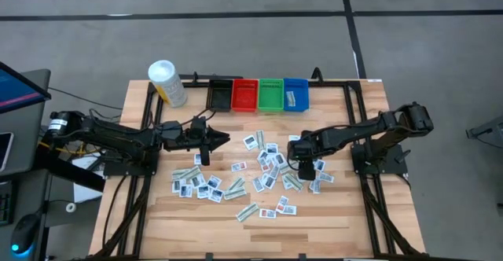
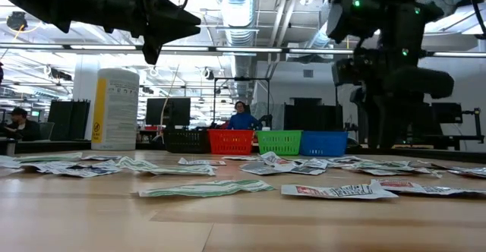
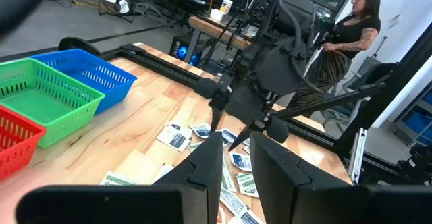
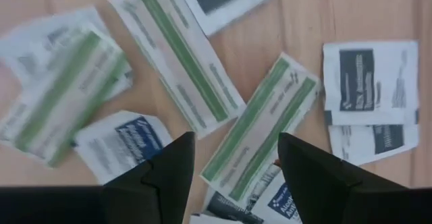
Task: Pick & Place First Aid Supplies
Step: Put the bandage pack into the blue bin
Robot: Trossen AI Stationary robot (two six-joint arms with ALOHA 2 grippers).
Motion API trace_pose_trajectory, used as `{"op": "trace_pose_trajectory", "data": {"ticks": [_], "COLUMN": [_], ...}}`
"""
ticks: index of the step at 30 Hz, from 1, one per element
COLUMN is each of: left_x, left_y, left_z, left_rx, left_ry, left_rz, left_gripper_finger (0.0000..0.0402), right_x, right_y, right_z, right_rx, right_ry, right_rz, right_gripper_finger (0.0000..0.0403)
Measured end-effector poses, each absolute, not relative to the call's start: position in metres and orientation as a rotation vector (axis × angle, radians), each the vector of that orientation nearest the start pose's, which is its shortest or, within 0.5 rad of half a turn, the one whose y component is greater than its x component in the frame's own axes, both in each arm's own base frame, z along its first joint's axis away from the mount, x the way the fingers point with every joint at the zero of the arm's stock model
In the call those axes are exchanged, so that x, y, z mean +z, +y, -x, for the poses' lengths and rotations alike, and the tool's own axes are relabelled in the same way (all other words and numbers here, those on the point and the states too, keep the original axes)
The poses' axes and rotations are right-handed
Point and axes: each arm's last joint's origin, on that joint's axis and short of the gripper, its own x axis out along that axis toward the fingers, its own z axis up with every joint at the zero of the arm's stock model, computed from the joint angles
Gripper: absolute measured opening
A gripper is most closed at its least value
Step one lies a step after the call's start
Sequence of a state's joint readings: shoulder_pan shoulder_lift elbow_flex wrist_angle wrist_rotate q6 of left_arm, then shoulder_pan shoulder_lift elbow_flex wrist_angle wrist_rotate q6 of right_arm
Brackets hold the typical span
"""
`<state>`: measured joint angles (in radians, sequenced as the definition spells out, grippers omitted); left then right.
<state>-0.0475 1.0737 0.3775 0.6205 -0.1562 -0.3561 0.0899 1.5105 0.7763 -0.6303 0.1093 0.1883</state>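
The first aid supplies, many small flat white packets (image 1: 236,184), lie scattered on the wooden table (image 1: 346,214). Some are squarish with blue or dark print, others are longer pale-green strips. My right gripper (image 1: 305,169) points down over the right part of the scatter and is open. In its wrist view its fingers (image 4: 169,173) stand on either side of one green strip (image 4: 260,126), just above it. My left gripper (image 1: 222,141) hangs level above the table's left half, pointing toward the right edge. It is open (image 3: 237,153), with nothing between the fingers.
Black (image 1: 220,94), red (image 1: 244,94), green (image 1: 270,94) and blue (image 1: 295,94) bins stand in a row at the far edge. A white-capped yellow bottle (image 1: 167,82) stands at the far left. Bare wood lies along the near edge. People (image 3: 351,28) are in the room beyond.
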Motion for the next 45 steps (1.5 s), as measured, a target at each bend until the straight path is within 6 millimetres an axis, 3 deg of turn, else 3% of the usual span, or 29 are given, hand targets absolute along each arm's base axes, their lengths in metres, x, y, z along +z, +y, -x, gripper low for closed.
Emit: {"op": "trace_pose_trajectory", "data": {"ticks": [7, 18, 32, 45], "left_x": [0.217, 0.217, 0.217, 0.217], "left_y": [-0.006, -0.006, -0.006, -0.006], "left_z": [-0.217, -0.217, -0.217, -0.217], "left_rx": [0.121, 0.121, 0.122, 0.121], "left_ry": [0.055, 0.058, 0.059, 0.059], "left_rz": [0.348, 0.347, 0.347, 0.347], "left_gripper_finger": [0.0076, 0.0076, 0.0076, 0.0076], "right_x": [0.136, 0.134, 0.133, 0.139], "right_y": [0.013, 0.013, 0.013, 0.012], "right_z": [-0.235, -0.233, -0.234, -0.236], "right_rx": [-0.178, -0.17, -0.163, -0.188], "right_ry": [1.36, 1.346, 1.344, 1.37], "right_rz": [-0.02, -0.014, -0.015, -0.01], "right_gripper_finger": [0.0207, 0.0201, 0.0102, 0.0073]}}
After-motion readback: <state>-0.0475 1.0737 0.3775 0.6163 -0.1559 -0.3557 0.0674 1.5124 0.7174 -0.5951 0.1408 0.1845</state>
